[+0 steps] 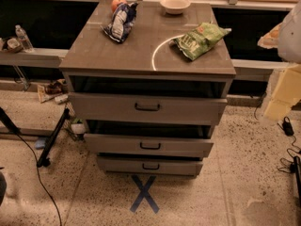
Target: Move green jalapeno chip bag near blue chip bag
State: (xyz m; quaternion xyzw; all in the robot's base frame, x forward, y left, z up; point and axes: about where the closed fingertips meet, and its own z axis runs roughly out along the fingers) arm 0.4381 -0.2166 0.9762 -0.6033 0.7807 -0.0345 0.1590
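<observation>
Green chip bag, blue chip bag: glossy film. Cabinet: smooth, glossy top. Gripper, right edge: pale matt plastic.

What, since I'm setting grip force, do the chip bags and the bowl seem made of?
Green jalapeno chip bag: thin glossy film, seemingly plastic; it crinkles and glints. Blue chip bag: same glossy, creased film. Bowl: pale, smooth, rigid; ceramic or plastic, can't tell. The gripper hangs at the right edge, beside the cabinet.

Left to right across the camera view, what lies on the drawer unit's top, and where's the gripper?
blue chip bag → bowl → green jalapeno chip bag → gripper, beyond the top's right edge
</observation>
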